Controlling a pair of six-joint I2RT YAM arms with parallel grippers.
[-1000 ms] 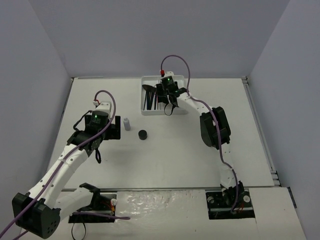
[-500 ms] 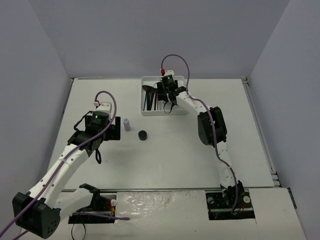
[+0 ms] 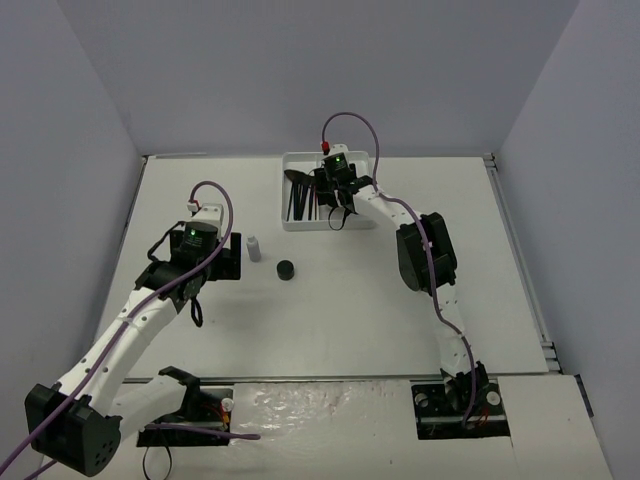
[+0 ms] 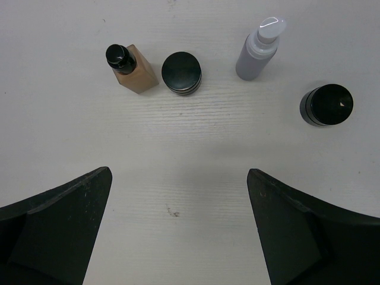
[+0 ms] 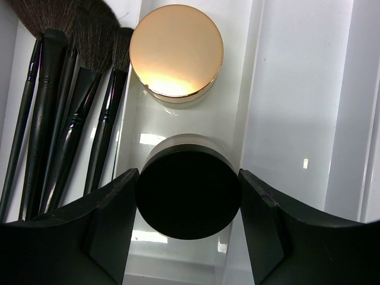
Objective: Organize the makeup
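Note:
My right gripper (image 5: 188,173) is over the middle compartment of the white tray (image 5: 297,89), shut on a black-lidded jar (image 5: 187,193). A round gold jar (image 5: 176,50) lies just beyond it. Several thin black brushes (image 5: 71,95) lie in the left compartment. My left gripper (image 4: 179,175) is open and empty above the table. Ahead of it stand a tan bottle (image 4: 130,66), a round black compact (image 4: 181,73), a pale bottle with a white cap (image 4: 258,50) and a black jar (image 4: 326,104). In the top view the pale bottle (image 3: 253,248) and the black jar (image 3: 286,269) stand right of the left gripper (image 3: 226,258).
The tray (image 3: 290,226) sits at the back middle of the table, with the right gripper (image 3: 337,180) over it. Its right compartment shows only bare white floor. Grey walls close in the table on three sides.
The right gripper shifted slightly over the tray and back, still on the jar. The left arm has not moved.

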